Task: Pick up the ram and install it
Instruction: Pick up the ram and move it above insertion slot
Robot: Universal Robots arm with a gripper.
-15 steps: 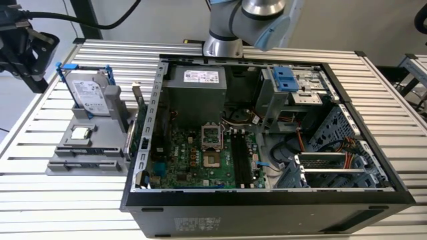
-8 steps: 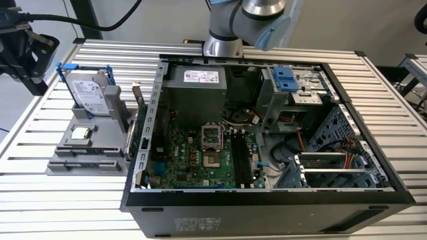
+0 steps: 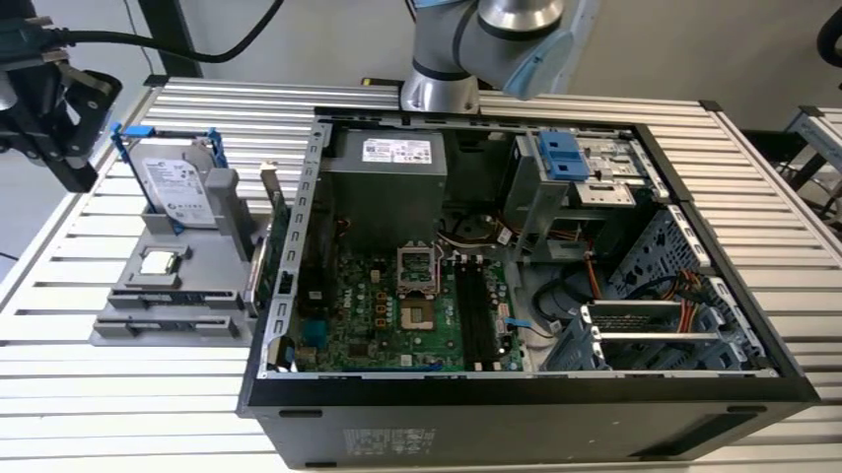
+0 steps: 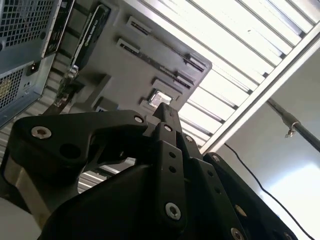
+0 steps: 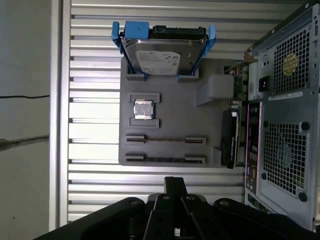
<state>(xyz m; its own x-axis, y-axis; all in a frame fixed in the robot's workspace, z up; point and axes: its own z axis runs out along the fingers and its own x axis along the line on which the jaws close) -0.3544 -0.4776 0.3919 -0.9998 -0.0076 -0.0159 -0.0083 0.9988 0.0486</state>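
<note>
Well, pickup's not begun: gripper (image 5: 175, 181) fingers clenched empty, ram (image 5: 165, 142) in its tray (image 5: 172, 107), so opening and lining up is needed.

Slatted alu. table (image 3: 118, 394), grey floor (image 3: 20, 197)

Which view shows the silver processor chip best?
The first wrist view: the processor chip is seen straight on, unobstructed. The exterior view shows the chip farther off, at an angle; the second wrist view glimpses it past the gripper.
</note>
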